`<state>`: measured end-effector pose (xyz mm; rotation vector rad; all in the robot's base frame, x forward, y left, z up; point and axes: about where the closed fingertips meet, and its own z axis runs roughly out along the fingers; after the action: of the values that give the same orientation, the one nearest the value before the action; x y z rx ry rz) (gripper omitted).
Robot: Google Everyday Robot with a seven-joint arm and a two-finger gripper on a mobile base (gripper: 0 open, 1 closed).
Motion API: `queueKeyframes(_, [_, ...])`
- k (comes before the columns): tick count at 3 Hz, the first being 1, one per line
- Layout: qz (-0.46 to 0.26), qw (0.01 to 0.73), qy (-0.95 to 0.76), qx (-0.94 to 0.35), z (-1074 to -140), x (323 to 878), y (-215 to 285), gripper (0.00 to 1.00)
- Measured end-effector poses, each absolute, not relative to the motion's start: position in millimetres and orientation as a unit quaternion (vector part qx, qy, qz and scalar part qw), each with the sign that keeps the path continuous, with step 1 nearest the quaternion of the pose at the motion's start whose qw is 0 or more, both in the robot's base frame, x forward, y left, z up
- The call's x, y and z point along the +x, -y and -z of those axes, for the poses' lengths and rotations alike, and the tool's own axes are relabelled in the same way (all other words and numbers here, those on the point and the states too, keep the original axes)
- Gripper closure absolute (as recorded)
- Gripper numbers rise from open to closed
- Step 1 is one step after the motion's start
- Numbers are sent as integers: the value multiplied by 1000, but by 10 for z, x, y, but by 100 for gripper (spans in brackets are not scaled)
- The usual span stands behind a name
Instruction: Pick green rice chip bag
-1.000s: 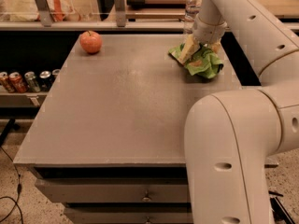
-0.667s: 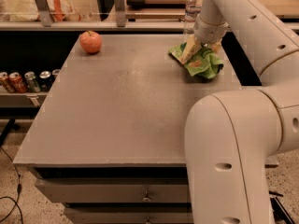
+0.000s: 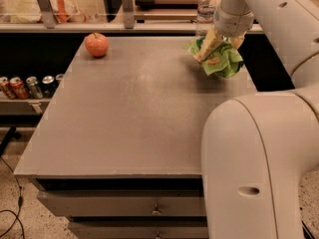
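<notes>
The green rice chip bag [image 3: 225, 63] is a crumpled lime-green bag with an orange-pink patch, at the far right of the grey table [image 3: 134, 103]. My gripper [image 3: 208, 50] comes down from the white arm at the top right. Its beige fingers [image 3: 210, 41] are closed on the bag's top left part. The bag hangs from the fingers just above the table surface, with its left edge partly hidden behind them.
A red apple [image 3: 96, 45] sits at the table's far left corner. A clear water bottle [image 3: 205, 6] stands just behind the bag at the back edge. Soda cans [image 3: 22, 86] line a low shelf to the left. My arm's large white body [image 3: 259, 163] fills the right foreground.
The gripper and the bag have risen slightly and shifted a little to the right. The apple and bottle have not moved.
</notes>
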<state>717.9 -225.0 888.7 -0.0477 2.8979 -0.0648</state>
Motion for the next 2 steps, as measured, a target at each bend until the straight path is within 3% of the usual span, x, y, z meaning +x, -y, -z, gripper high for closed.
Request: queueKeyframes(2, [71,155,-985,-9,-9510,6955,2411,100])
